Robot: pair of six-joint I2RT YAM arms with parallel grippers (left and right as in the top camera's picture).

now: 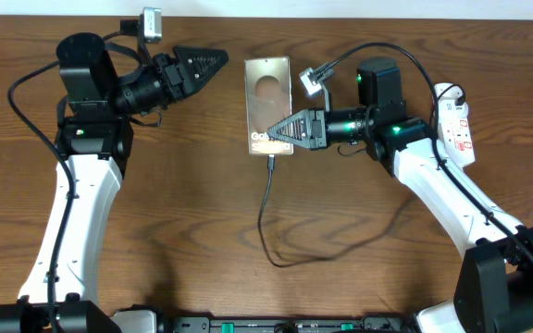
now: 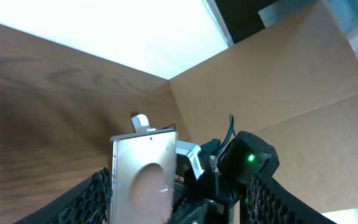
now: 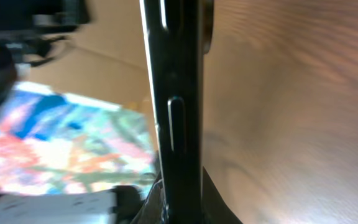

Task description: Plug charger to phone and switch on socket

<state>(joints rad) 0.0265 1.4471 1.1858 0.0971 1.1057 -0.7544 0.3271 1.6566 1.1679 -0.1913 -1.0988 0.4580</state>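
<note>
Two steps, one apparently done: across the tabletop (image 1: pixel 202 213), the left tool (image 1: pixel 216 68) hangs open and empty, and the right tool (image 1: pixel 276 130) sits closed on the phone (image 1: pixel 268 83), at its lower end. The socket (image 1: pixel 459 129) at far right likely awaits switching, while the charger (image 1: pixel 262 217) appears plugged in.

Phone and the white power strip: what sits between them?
In the overhead view, the right arm fills that stretch between the phone and the power strip, with its small grey camera beside the phone.
</note>
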